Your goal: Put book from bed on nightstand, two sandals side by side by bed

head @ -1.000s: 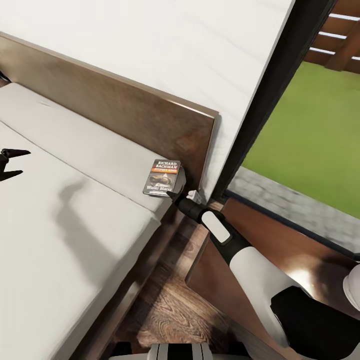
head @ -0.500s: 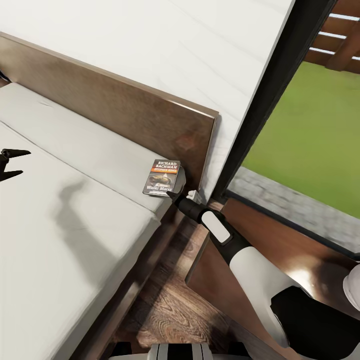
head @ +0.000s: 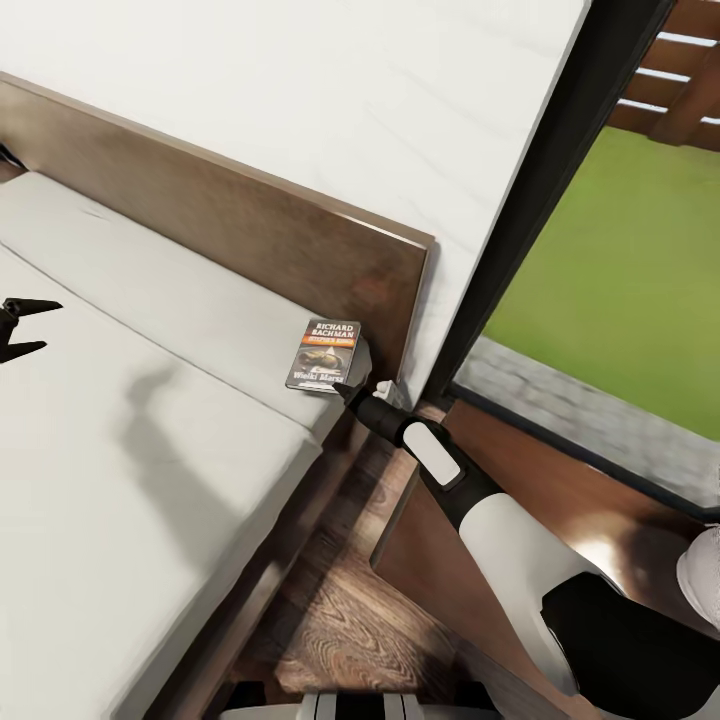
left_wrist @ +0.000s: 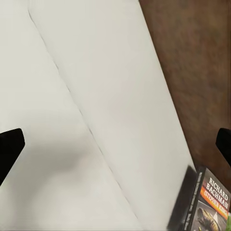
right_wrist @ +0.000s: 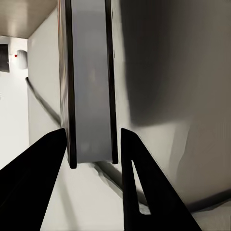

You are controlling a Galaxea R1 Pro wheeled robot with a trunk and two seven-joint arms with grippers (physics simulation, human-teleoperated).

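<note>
dark book [head: 323,354] with white lettering and an orange band; light-grey mattress [head: 120,470]; dark brown headboard [head: 250,225]; brown plank floor [head: 340,610]; green grass [head: 620,270] outside.

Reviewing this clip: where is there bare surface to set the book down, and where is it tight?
The nightstand top, between the window frame and the right arm, looks bare. So does the wide mattress between the left tool and the book. It is crowded at the headboard corner, where the right tool straddles the book's edge.
</note>
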